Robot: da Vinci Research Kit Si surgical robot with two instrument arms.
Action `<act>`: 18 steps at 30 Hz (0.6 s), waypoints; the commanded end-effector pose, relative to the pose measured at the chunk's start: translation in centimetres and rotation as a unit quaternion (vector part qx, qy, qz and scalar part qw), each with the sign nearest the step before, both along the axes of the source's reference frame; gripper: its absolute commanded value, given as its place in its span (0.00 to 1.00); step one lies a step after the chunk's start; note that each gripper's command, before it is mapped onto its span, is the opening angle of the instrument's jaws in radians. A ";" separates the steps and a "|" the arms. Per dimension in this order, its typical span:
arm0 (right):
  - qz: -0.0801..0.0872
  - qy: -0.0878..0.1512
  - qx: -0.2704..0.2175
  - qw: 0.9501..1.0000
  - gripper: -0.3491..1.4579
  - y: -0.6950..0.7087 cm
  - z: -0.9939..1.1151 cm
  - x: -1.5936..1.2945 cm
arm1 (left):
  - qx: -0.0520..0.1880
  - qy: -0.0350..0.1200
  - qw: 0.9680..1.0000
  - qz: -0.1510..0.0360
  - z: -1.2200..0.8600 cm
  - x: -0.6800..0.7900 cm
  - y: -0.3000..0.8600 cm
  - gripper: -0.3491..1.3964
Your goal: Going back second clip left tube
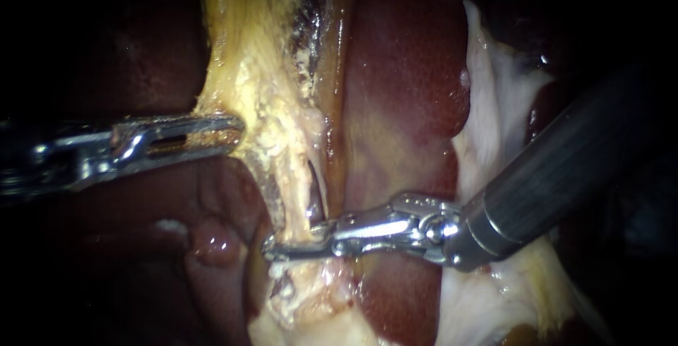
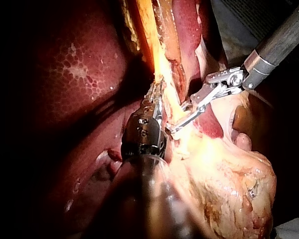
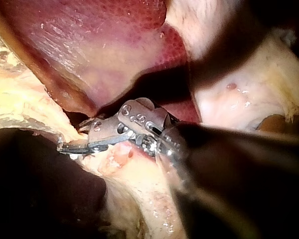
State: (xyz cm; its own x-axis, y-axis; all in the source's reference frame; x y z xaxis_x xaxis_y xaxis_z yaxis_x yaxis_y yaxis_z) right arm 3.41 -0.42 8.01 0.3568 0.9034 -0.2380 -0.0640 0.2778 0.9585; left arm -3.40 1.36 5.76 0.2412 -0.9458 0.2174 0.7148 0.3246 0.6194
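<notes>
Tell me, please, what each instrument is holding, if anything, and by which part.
The left instrument grips the yellowish tissue at its edge; the right instrument, jaws open, holds nothing.

The left instrument (image 1: 229, 133) meets the band of tissue (image 1: 282, 127) from its left; lower down — the right instrument (image 1: 282, 247) reaches it from the right, across the liver (image 1: 402, 106).
</notes>
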 end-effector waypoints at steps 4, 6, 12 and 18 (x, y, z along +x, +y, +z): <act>0.000 0.000 0.000 1.000 0.00 0.00 0.00 0.00 | 0.000 0.000 1.000 0.000 -0.01 0.00 0.00 0.00; -0.003 0.002 0.001 1.000 0.11 0.00 0.00 0.00 | 0.000 0.000 1.000 0.000 -0.01 0.00 0.00 0.00; 0.010 0.002 -0.035 0.999 0.49 0.03 -0.01 0.00 | 0.000 0.000 1.000 0.000 -0.01 0.00 0.00 0.00; 0.012 0.031 -0.086 0.996 0.52 0.10 -0.08 -0.08 | 0.000 0.000 1.000 0.000 -0.01 0.01 0.00 0.00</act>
